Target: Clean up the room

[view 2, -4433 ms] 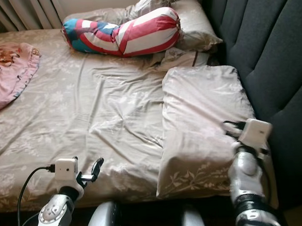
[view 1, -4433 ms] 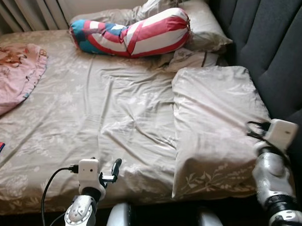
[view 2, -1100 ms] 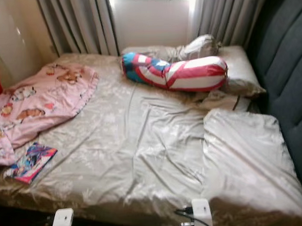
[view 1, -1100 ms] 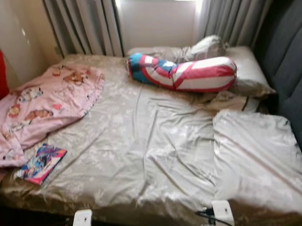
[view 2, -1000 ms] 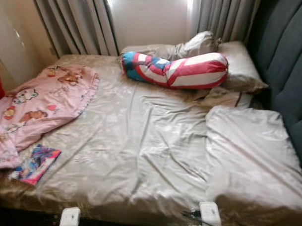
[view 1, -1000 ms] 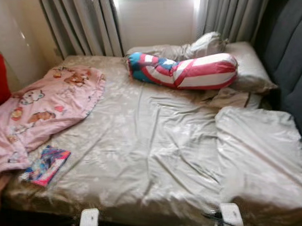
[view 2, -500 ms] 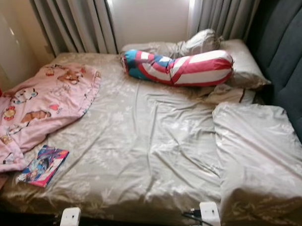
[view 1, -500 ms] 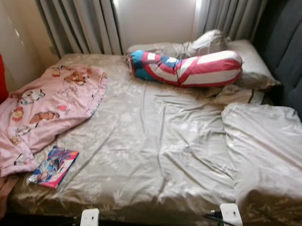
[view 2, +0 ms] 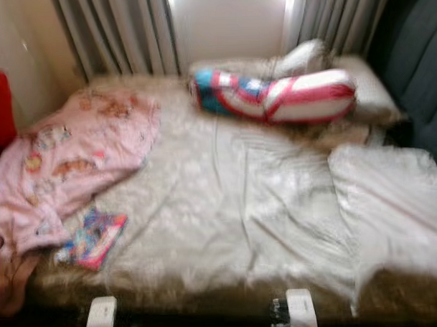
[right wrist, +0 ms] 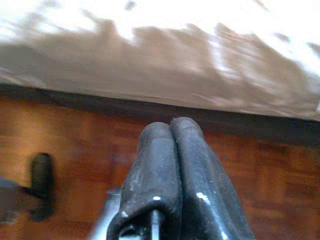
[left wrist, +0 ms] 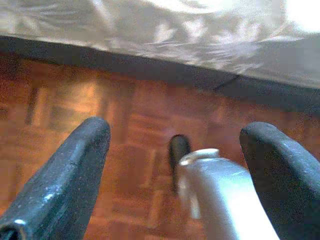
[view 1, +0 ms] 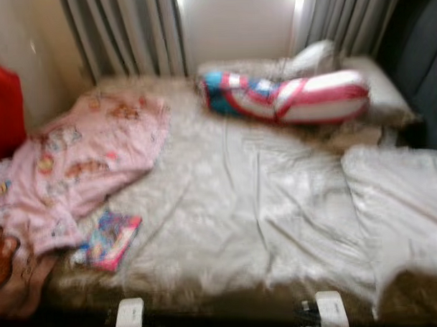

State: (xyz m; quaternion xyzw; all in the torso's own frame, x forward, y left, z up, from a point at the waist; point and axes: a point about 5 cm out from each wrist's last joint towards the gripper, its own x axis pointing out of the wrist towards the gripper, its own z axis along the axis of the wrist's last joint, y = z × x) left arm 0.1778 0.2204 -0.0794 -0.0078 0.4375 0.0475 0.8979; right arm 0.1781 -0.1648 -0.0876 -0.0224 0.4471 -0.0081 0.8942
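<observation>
Left claw (left wrist: 175, 150) spread | right claw (right wrist: 172, 135) closed | writing unreadable

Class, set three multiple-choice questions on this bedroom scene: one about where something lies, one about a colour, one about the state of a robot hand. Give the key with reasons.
1. Where does the colourful book lie?
A. on the floor
B. on the bed near its front left edge, beside the pink blanket
C. on top of the striped bolster

2. What colours does the bolster pillow show?
A. red, white and blue
B. plain green
C. black and yellow

3. How are the fingers of the right hand?
A. spread wide
B. closed on the book
C. pressed together, holding nothing

Key: 1 B, the book rests on the beige sheet by the blanket's edge. 2 A, the stripes are red and white with a blue end. 3 C, the right wrist view shows both fingers touching above the wooden floor.
</observation>
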